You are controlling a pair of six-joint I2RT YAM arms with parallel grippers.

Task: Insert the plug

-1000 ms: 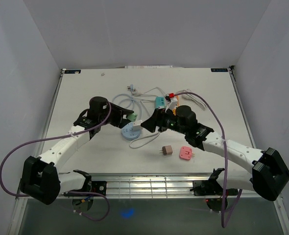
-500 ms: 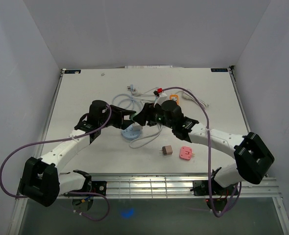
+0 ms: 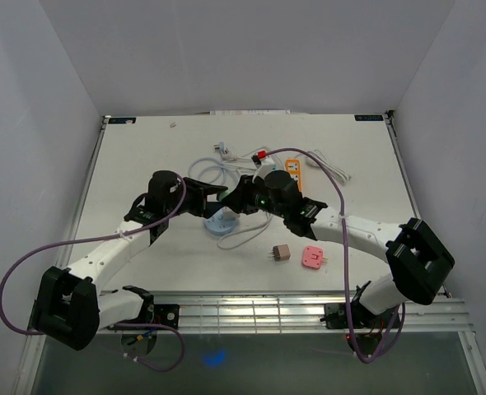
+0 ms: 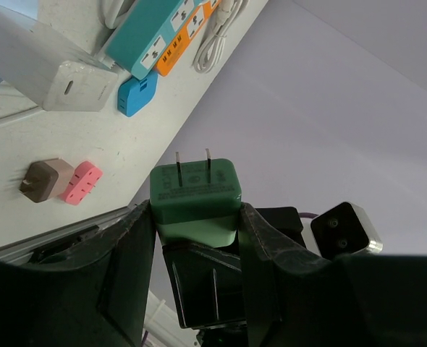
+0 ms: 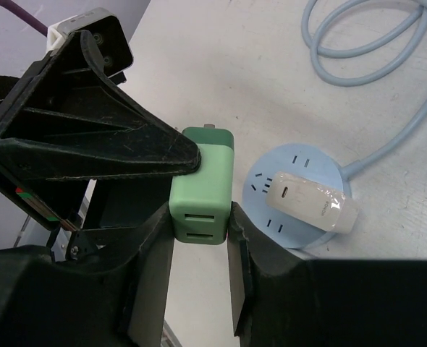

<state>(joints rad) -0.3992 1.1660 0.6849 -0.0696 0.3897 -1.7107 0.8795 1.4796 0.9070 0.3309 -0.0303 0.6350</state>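
Green plug gripped on its sides by both the left gripper and the right gripper, held off the table, long axis along the prongs, which point away from the right wrist. Moulded lettering on the prong face — unreadable. Just beyond, a round blue socket carries a white adapter.

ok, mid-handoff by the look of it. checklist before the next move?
1. green plug held in right gripper: ok.
2. only one gripper on it: not ok, left gripper grips it too.
3. prongs straight and exposed: ok.
4. round blue strip has free sockets: ok, white adapter takes one at the edge.
5. plug lined up over a socket: not ok, off to its side.
6. right grip firm enough for release: cannot tell.
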